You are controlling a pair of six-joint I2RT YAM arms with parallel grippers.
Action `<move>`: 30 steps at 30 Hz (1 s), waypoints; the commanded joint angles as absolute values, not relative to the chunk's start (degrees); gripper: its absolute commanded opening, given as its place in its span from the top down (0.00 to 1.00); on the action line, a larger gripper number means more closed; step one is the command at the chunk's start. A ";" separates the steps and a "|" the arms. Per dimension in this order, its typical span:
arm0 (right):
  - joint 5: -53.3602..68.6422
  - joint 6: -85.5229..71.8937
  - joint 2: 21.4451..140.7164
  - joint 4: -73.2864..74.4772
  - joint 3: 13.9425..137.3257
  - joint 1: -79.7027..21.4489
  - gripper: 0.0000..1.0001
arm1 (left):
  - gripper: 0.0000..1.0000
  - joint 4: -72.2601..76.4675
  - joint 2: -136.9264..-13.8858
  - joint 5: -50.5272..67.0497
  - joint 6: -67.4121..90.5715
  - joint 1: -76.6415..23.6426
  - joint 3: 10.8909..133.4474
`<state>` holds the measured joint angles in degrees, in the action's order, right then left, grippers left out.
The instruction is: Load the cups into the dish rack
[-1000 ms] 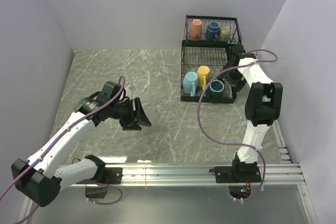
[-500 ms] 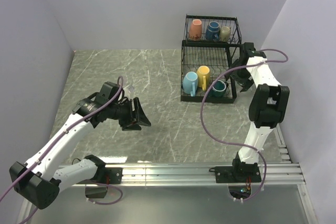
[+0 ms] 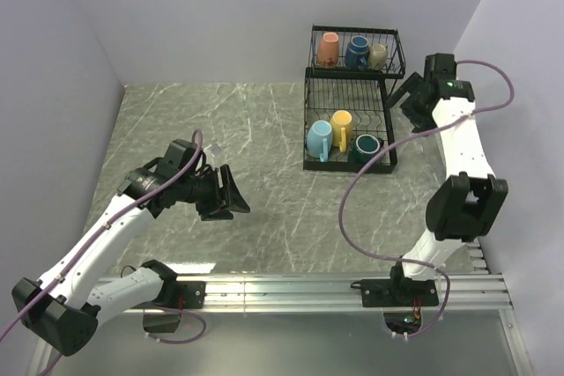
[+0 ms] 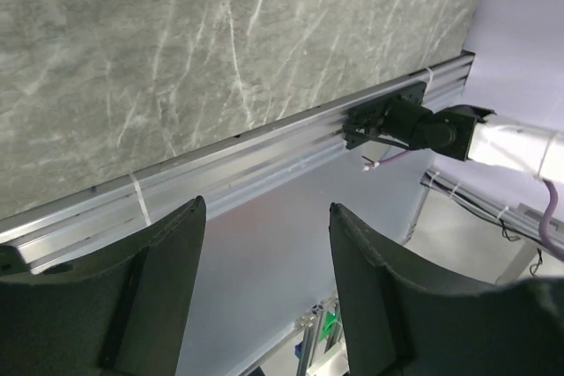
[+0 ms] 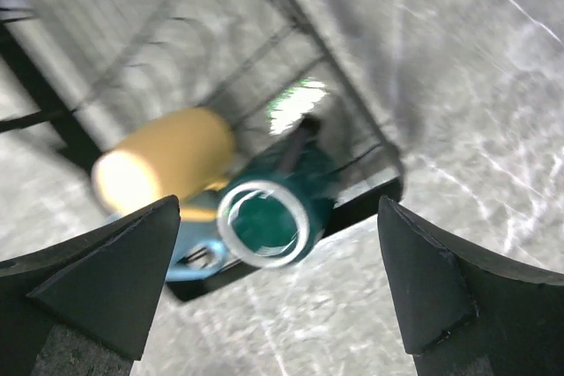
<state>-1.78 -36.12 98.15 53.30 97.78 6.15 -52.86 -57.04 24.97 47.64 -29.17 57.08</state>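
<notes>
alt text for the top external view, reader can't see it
A black wire dish rack at the back, right of centre, holds six cups: orange-pink, navy and olive-grey in the upper basket, light blue, yellow and teal in the lower tray. The right claw hangs open beside the rack, the left claw open over the table.

The view from above is bright and even, sharp everywhere, with soft light and faint shadows. A pale patch of glare lies on the marble table (image 3: 264, 209) at the lower left of that frame. The left wrist view is also sharp. The right wrist view is smeared: the wires of the rack (image 5: 44, 94) become streaks, the teal cup (image 5: 264, 222) has a soft white rim, and a bright reflection sits just above it.
</notes>
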 commanded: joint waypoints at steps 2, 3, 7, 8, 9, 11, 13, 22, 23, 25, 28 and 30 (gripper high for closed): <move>9.64 -33.75 83.02 42.74 94.85 5.19 0.00 | 0.36 -53.27 -56.51 22.06 46.32 -28.83 62.39; 11.67 -33.40 80.18 40.28 92.75 4.49 0.00 | 0.36 -52.91 -56.60 21.63 46.14 -28.92 63.10; 15.29 -33.05 66.73 33.23 80.63 0.36 0.00 | 0.33 -51.24 -58.70 18.73 44.83 -28.92 67.58; 16.25 -33.74 61.58 32.61 78.25 0.26 0.00 | 0.33 -51.33 -59.41 16.89 44.56 -28.74 70.37; 17.83 -33.92 58.65 31.82 75.70 -1.91 0.00 | 0.32 -51.68 -60.37 15.74 44.30 -28.83 71.97; 18.81 -34.62 50.24 30.15 68.23 -3.60 0.00 | 0.32 -50.98 -63.10 14.59 43.60 -28.74 76.09; 20.48 -34.81 45.29 31.19 62.70 -5.36 0.00 | 0.32 -48.17 -65.03 13.28 43.33 -28.83 78.30; 16.02 -32.87 23.65 44.80 57.39 -6.06 0.00 | 0.28 -35.17 -66.88 1.60 45.79 -28.57 82.27; 14.34 -32.96 21.73 46.22 58.00 -5.98 0.00 | 0.28 -33.16 -66.97 0.89 45.79 -28.56 81.57; 11.36 -32.87 20.48 50.42 59.67 -5.98 0.00 | 0.27 -31.65 -67.32 0.18 45.97 -28.56 81.04; 9.85 -32.43 18.55 55.26 61.26 -5.98 0.00 | 0.27 -29.98 -67.15 -4.30 46.76 -28.48 80.68; 9.06 -32.69 16.18 56.77 61.17 -5.98 0.00 | 0.27 -27.35 -66.45 -7.28 46.67 -28.48 79.90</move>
